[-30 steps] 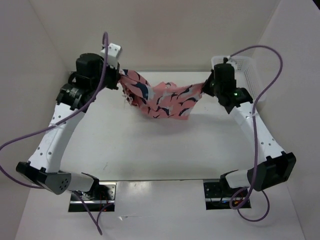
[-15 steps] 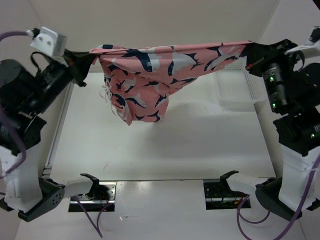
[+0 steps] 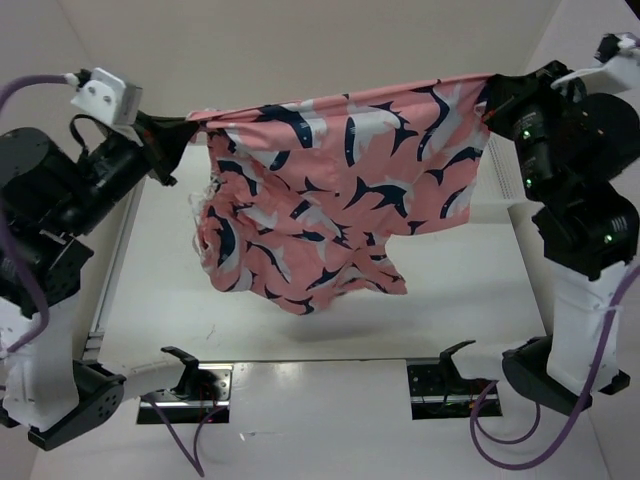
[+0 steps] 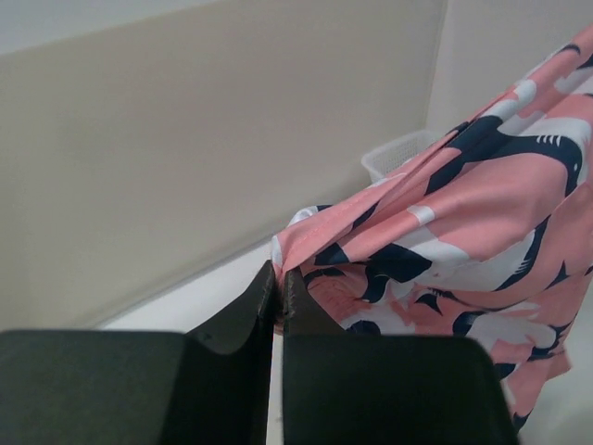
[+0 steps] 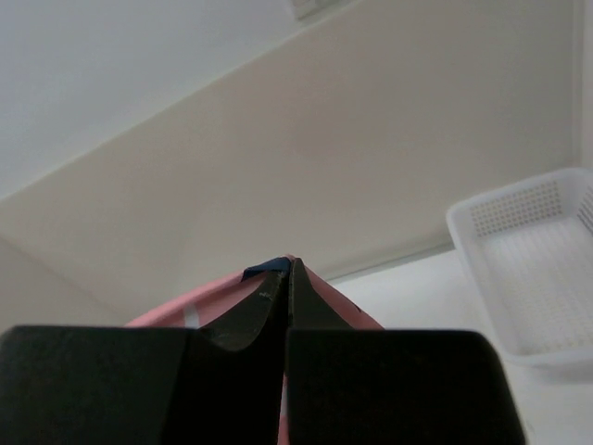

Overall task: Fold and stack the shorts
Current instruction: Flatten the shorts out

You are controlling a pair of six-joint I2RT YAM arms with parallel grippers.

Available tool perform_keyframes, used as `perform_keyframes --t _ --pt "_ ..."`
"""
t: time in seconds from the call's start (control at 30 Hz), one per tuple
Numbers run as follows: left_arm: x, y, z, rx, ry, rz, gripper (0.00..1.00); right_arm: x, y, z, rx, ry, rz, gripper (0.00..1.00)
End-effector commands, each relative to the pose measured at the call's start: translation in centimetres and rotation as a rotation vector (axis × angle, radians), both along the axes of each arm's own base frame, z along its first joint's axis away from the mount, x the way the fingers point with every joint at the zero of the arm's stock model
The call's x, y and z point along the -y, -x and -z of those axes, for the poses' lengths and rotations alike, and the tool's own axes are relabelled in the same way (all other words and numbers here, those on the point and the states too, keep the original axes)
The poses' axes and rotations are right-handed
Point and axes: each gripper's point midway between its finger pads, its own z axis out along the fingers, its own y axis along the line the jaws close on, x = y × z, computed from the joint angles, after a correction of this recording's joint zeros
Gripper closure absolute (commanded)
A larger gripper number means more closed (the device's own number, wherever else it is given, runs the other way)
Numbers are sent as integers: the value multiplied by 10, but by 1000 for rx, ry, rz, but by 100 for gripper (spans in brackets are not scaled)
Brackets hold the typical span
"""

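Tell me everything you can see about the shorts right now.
The shorts are soft salmon-pink cloth printed with navy and white shark-like shapes. They hang in the air, top edge stretched between the left gripper and the right gripper, each shut on a corner. The left side bunches up; the lower hem dangles, seemingly clear of the table.

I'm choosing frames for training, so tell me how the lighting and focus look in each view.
Top external: even light, shorts sharp, a faint shadow on the table beneath them. Left wrist: left fingers dark and soft, shorts' print clear. Right wrist: right fingers nearly silhouetted, mesh basket slightly soft.
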Motion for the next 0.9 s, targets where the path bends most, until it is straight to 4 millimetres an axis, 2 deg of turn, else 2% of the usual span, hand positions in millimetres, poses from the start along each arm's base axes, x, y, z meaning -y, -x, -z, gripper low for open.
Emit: perform_keyframes --t 0.0,0.07,0.1,0.2,0.23,0.27,0.3,0.33,0.37,0.4,0.43,0.47,0.5,0.53,0.57,0.6,0.63,0.67,0.7,0.73,0.77,0.8,0.83,0.87 --pt "-6 -21 24 -48 -20 -66 100 20 -33 29 -96 48 167 100" --pt "-2 -38 48 -99 -41 -83 100 4 -55 39 -113 62 123 100" --pt "5 -54 76 -155 -66 -83 100 -7 -80 63 -173 89 109 100" --pt "14 -84 126 -248 -106 -80 100 -33 -122 104 -263 131 51 100" --pt "19 -101 143 -277 -116 -77 100 -42 -147 136 -337 149 49 100" --pt "16 -115 173 -340 -131 -69 100 -50 -158 146 -349 154 32 100" --pt "11 -125 189 -366 -132 -73 100 -58 -170 169 -390 169 12 100" --pt "7 -144 204 -379 -126 -80 100 -59 -180 183 -415 160 7 100" --pt "-10 -158 222 -412 -117 -101 100 -59 -198 204 -446 166 10 100" --pt "-18 -170 246 -452 -121 -123 100 -68 -207 225 -479 175 -20 100" --pt "-25 -186 277 -521 -132 -150 100 -65 -216 236 -497 167 -15 100" --pt "-39 -196 293 -554 -129 -184 100 -70 -230 262 -542 181 -15 100" --pt "-43 -204 305 -579 -126 -183 100 -73 -240 277 -555 185 -15 100" --pt "-47 -218 335 -638 -125 -179 100 -73 -248 292 -578 188 -22 100" --pt "-66 -227 346 -660 -104 -199 100 -78 -263 321 -621 181 -19 100" --pt "-70 -234 351 -657 -85 -176 100 -84 -271 330 -627 179 -38 100" --pt "-78 -246 365 -684 -78 -181 100 -81 -278 342 -647 169 -25 100" --pt "-87 -253 370 -692 -72 -198 100 -86 -287 340 -634 153 -36 100" --pt "-106 -262 383 -720 -66 -244 100 -90 -301 365 -663 161 -36 100" --pt "-114 -267 385 -729 -61 -259 100 -90 -308 372 -677 147 -46 100" --pt "-122 -279 371 -694 -55 -274 100 -89 -322 351 -627 128 -50 100" --pt "-134 -285 382 -720 -39 -275 100 -94 -332 386 -694 131 -61 100" --pt "-139 -290 381 -717 -33 -275 100 -100 -345 350 -608 108 -73 100" --pt "-139 -295 382 -716 -33 -275 100 -98 -353 348 -601 102 -77 100"
